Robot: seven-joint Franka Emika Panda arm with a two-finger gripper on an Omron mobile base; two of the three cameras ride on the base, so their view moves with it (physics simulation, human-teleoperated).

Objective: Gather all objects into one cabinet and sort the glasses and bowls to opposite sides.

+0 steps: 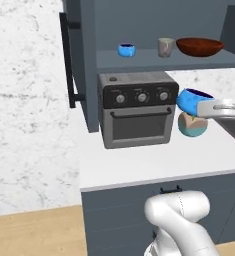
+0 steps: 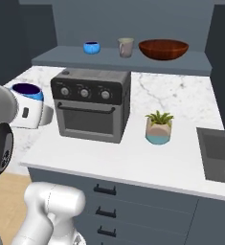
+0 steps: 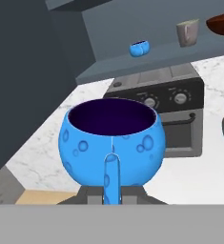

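Observation:
My gripper is shut on a bright-blue mug with a dark inside, gripping it low at its handle side. I hold it upright above the counter, in front of the oven. The dark slate-blue cabinet stands open above, its door swung left with the long black handle. On its shelf sit a second small blue vessel at the left, a grey-beige tumbler in the middle, and a wide reddish-brown bowl at the right. My fingertips are hidden under the mug.
A black toaster oven stands on the white marble counter right under the shelf. A small potted plant sits to its right, and a dark sink lies further right. Grey drawers run below.

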